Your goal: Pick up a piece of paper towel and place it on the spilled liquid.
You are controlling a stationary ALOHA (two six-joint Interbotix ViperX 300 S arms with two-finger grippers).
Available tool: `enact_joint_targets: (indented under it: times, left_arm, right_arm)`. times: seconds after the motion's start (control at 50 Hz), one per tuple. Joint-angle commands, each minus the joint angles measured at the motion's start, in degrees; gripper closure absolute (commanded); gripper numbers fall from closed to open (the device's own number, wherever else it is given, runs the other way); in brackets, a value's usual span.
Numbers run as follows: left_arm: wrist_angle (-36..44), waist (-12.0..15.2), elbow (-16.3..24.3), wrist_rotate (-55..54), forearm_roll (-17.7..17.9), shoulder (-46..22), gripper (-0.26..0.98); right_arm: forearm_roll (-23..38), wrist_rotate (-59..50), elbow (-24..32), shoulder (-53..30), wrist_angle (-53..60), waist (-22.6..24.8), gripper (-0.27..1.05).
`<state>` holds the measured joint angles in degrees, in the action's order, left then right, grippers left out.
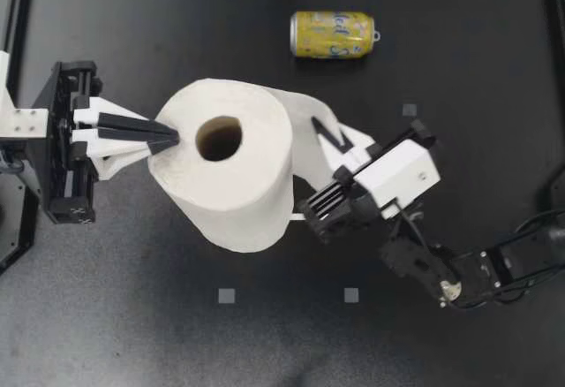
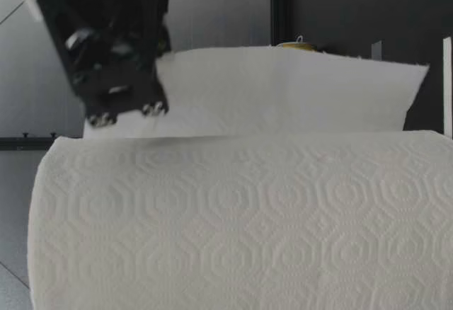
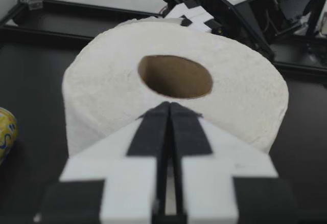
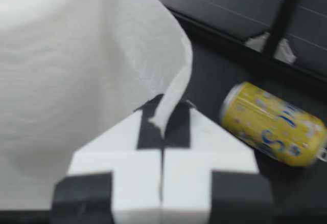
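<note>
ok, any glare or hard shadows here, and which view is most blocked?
Top view: even light, no hot spots on the matte black table, soft shadow by the yellow drink can; my right tool hides part of the loose white sheet. Right wrist view: mild sheen on the can. Low view: most blocked, the white paper towel roll fills most of it.

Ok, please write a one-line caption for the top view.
Left gripper shut over the paper towel roll; right gripper shut on its loose sheet; can nearby.
</note>
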<state>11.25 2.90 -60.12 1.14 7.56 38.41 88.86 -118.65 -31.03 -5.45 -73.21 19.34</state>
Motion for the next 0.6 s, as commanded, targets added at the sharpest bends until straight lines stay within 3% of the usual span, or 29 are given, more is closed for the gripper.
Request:
enact_joint_targets:
  times: [0.0,0.28,0.44,0.58]
  left_arm:
    - [-0.6,0.2,-1.1,-0.1,0.4,-1.3,0.67]
    - [-0.6,0.2,-1.6,-0.1,0.6,-1.4,0.67]
    - [-8.3,0.2,0.2,-0.2,1.1,-2.4,0.67]
    - [-7.4,0.2,-0.1,0.5,1.1,-1.2,0.67]
  right_arm:
    - [-1.5,-0.1,-0.9,2.5,-1.5,-0.3,0.92]
    - [-5.4,-4.9,-8.9,4.1,-2.9,-1.5,0.92]
    - [-8.2,-6.9,-12.8,6.1,-3.1,-1.4,0.92]
    - [-9.4,-6.4,-16.7,8.4,-5.4,-1.4,0.92]
